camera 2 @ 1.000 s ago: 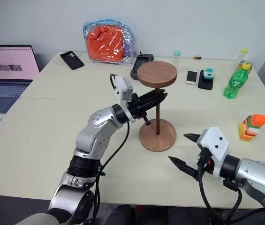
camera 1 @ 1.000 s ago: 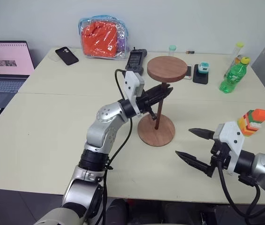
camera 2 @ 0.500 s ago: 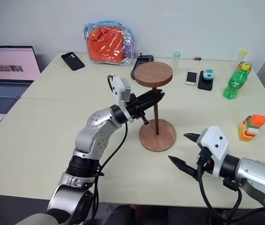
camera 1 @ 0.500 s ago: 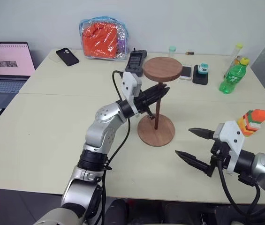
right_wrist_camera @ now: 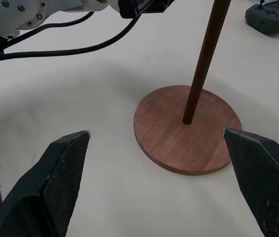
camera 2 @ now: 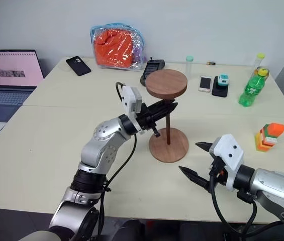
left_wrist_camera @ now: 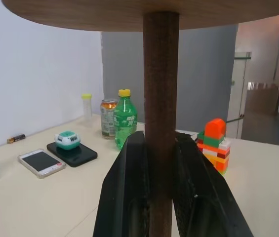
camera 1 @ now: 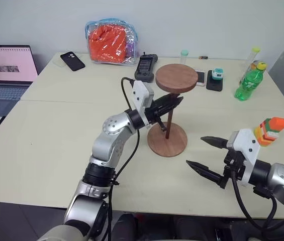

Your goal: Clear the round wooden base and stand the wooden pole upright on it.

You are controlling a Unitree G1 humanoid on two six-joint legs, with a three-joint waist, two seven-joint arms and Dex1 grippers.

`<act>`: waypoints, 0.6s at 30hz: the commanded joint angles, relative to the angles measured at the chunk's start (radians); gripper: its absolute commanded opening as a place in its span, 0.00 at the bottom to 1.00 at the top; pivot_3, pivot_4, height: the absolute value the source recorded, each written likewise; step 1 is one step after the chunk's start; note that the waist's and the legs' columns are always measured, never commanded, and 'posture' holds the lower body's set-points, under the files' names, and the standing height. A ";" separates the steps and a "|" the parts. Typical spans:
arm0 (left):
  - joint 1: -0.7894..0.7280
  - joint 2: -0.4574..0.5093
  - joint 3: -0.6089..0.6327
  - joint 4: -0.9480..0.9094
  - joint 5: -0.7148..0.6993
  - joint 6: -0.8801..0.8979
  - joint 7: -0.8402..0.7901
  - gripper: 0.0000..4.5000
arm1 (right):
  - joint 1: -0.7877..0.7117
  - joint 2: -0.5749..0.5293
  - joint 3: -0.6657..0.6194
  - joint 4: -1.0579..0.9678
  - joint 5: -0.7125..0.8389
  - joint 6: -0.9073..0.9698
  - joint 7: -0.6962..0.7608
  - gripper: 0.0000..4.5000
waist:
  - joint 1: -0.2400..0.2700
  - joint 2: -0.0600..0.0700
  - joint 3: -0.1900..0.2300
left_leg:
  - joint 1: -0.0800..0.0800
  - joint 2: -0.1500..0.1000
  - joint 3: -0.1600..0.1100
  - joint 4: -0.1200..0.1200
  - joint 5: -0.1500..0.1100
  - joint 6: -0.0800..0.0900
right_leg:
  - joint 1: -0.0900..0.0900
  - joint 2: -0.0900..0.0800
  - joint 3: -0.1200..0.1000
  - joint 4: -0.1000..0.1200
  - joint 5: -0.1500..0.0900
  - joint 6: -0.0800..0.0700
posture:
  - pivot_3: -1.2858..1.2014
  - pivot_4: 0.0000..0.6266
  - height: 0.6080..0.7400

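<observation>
Jaws of the left gripper (left_wrist_camera: 160, 163) are clamped on the wooden pole (camera 1: 170, 113), partway up its shaft; I see the black fingers (left_wrist_camera: 129, 192) pressed to either side of the rod in the left wrist view. Jaws of the right gripper (camera 1: 209, 156) stand wide apart, holding nothing, hovering over the worktop (camera 1: 51, 145) just right of the round wooden base (camera 1: 167, 140).

I read the pole as upright, its lower end meeting the middle of the base and its smaller disc up top. The base lies flat on the pale cream worktop, near the seam where two tables join.

Behind, I have a plain light wall and a grey panel at the far right. On the worktop's far side I make out a laptop (camera 1: 5, 68) with its screen lit, a black phone (camera 1: 72, 59), a clear zip bag (camera 1: 111, 41) with something orange inside, a dark handset (camera 1: 145, 66), a white phone (camera 2: 205, 83), and a small teal item on a black pad (camera 1: 215, 79). A green bottle (camera 1: 247, 80) stands capped to the right, a can (left_wrist_camera: 108, 117) beside it. A stack of coloured blocks (camera 1: 268, 130) sits near the right edge.
</observation>
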 commanded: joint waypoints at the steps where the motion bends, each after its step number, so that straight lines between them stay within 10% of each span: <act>1: 0.025 0.026 -0.027 0.022 0.063 0.010 0.012 0.06 | 0.007 0.003 -0.010 -0.027 0.019 0.010 -0.029 1.00 | 0.000 0.000 0.000 | 0.000 0.000 0.000 0.000 0.000 0.000 | 0.000 0.000 0.000 0.000 0.000 0.000 | 0.52 0.24 1.00; 18: 0.044 0.062 -0.034 0.022 0.082 -0.018 -0.006 0.13 | 0.007 0.001 0.010 -0.025 0.014 0.014 -0.050 1.00 | -0.001 0.000 -0.002 | 0.003 0.001 0.000 -0.001 0.000 0.000 | 0.003 0.001 0.000 -0.001 0.000 0.000 | 0.52 0.24 1.00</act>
